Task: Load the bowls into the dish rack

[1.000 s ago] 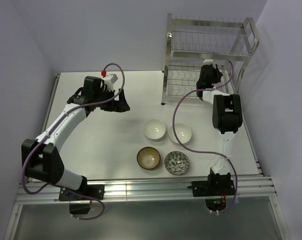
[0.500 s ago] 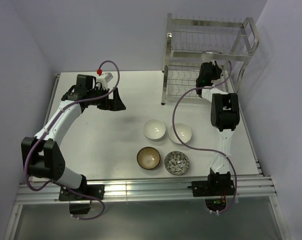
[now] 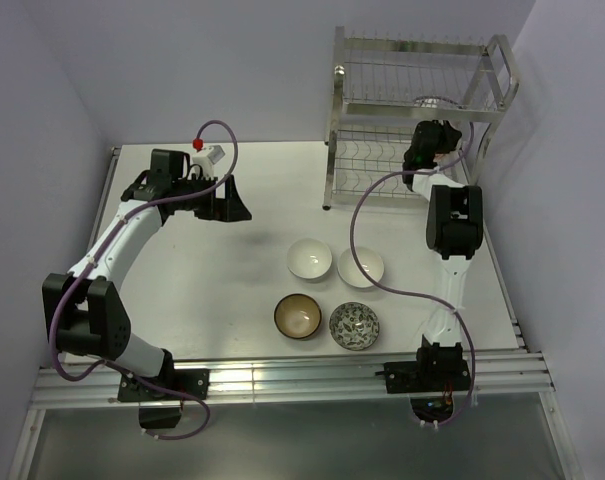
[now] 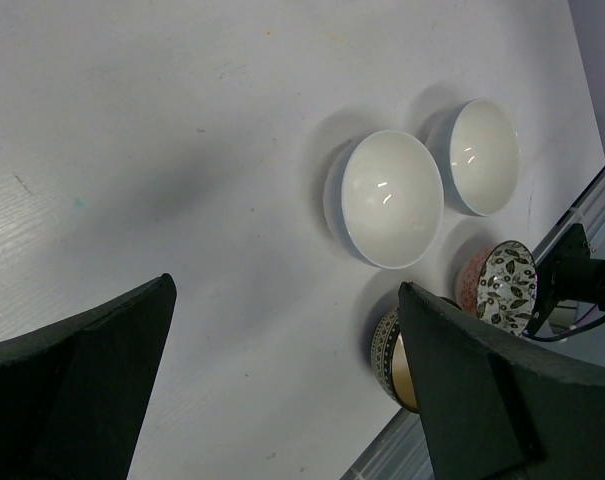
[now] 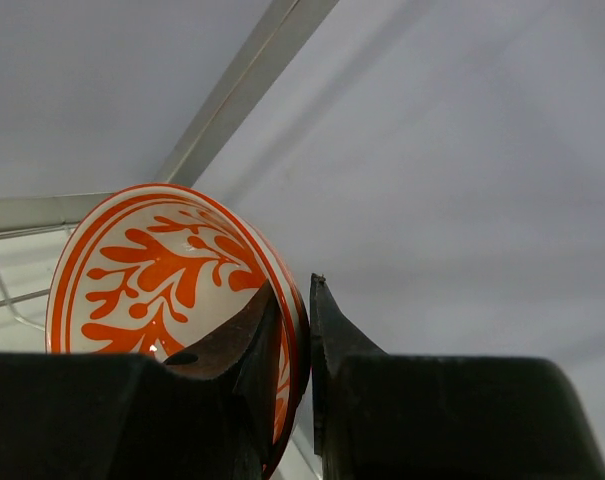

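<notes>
Right tool (image 5: pixel 294 292) astride orange bowl (image 5: pixel 152 270) rim

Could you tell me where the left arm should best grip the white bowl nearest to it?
Pinch the rim of the left-hand white bowl from above, one finger inside and one outside, since it sits upright with its mouth open. I would take the far-left rim: the other white bowl and the brown bowl crowd its right and near sides.

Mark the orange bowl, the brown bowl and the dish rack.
orange bowl (image 5: pixel 152 270): right wrist view, patterned inside.
brown bowl (image 3: pixel 298 317): top view, tan inside.
dish rack (image 3: pixel 334 120): top view, left front post.
</notes>
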`<act>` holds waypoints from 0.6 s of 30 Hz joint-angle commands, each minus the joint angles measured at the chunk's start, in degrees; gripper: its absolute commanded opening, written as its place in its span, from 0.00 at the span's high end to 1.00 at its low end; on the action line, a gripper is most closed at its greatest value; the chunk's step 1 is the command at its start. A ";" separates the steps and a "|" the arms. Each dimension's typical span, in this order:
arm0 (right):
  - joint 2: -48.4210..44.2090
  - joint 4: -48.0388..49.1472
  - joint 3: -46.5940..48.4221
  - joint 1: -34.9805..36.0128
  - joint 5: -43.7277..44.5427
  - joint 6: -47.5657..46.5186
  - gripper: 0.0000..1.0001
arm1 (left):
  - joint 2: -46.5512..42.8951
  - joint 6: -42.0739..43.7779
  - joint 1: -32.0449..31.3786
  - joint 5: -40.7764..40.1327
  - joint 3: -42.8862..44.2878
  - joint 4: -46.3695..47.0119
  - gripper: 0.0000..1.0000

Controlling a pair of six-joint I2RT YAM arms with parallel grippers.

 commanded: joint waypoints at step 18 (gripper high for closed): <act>4.39 9.54 8.50 -1.03 -2.14 -11.51 1.00 | -0.28 0.59 1.12 1.64 -0.66 2.68 0.01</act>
